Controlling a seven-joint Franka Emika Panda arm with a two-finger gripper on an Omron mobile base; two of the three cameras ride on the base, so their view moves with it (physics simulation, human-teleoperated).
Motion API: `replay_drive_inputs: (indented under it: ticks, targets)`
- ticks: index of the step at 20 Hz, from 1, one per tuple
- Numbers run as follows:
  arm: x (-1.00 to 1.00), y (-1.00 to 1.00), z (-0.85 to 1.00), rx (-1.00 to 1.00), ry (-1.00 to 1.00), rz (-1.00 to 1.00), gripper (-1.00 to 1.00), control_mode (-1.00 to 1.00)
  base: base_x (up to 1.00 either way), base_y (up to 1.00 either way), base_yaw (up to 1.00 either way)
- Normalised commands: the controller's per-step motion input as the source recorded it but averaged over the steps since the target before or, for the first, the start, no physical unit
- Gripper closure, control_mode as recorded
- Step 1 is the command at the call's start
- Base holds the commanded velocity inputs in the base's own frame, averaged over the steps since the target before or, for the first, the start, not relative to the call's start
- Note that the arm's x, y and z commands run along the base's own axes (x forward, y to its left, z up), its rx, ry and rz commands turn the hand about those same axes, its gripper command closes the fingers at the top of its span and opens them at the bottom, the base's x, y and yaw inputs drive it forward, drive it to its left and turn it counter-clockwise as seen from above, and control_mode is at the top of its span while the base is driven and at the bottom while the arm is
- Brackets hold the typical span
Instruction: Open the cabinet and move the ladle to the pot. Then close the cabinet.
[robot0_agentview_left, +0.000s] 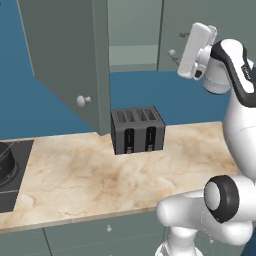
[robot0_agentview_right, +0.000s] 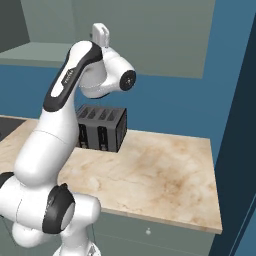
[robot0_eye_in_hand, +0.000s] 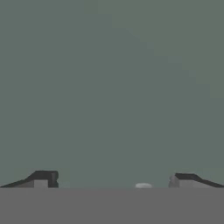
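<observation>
The grey-green cabinet (robot0_agentview_left: 65, 55) has its left door swung wide open, white knob (robot0_agentview_left: 82, 100) facing out, and one pale shelf (robot0_agentview_left: 132, 52) showing inside. Its right door (robot0_agentview_left: 200, 20) is shut, with a knob (robot0_agentview_left: 172, 52). My white hand (robot0_agentview_left: 196, 47) is raised close in front of that right door. In the hand view my gripper (robot0_eye_in_hand: 116, 180) is open, the door face (robot0_eye_in_hand: 112, 87) right ahead and a small white knob (robot0_eye_in_hand: 143, 186) low between the fingertips (robot0_eye_in_hand: 43, 179). The dark pot (robot0_agentview_left: 6, 160) sits at the counter's far left. The ladle is out of view.
A dark slotted toaster (robot0_agentview_left: 137, 130) stands on the marble counter (robot0_agentview_left: 100, 180) under the cabinet, behind my arm in the right base view (robot0_agentview_right: 102, 127). The pot rests on a black cooktop (robot0_agentview_left: 12, 197). Drawer fronts (robot0_agentview_left: 107, 230) run below the counter edge. A dark blue wall (robot0_agentview_right: 240, 125) bounds the right.
</observation>
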Motion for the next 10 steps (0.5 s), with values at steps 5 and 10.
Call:
replay_drive_inputs:
  ticks: [5, 10]
  targets:
    - [0.17, 0.08, 0.03, -0.02, -0.05, -0.03, -1.00, -1.00, 0.00, 0.00, 0.00]
    - [-1.00, 0.00, 0.15, -0.03, -0.31, -0.06, -1.00, -1.00, 0.00, 0.00, 0.00]
